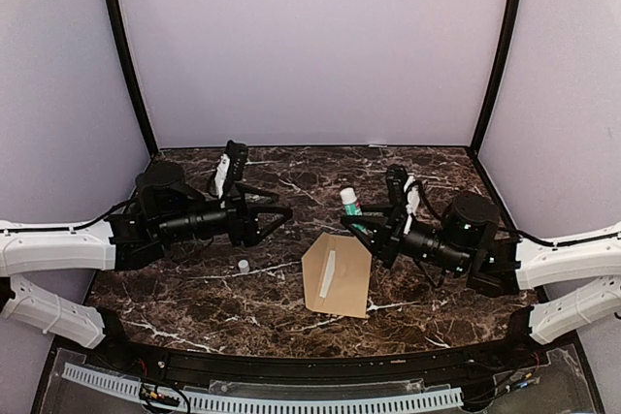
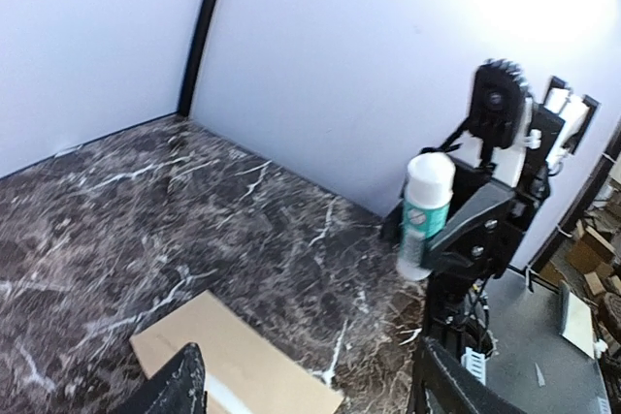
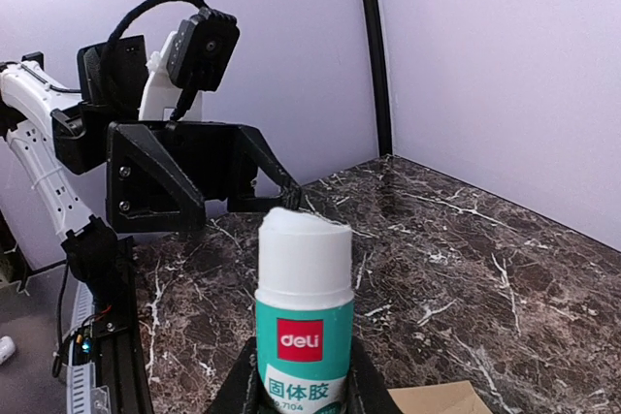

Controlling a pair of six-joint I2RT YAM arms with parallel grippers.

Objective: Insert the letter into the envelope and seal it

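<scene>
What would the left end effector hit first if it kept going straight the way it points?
Likely the glue stick held upright in the right end effector, though depth is unclear.

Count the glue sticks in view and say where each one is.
1. The glue stick stands upright in the right claw, just beyond the envelope. A small white cap-like piece lies loose near the open left claw. Nothing suggests another is hidden.
</scene>
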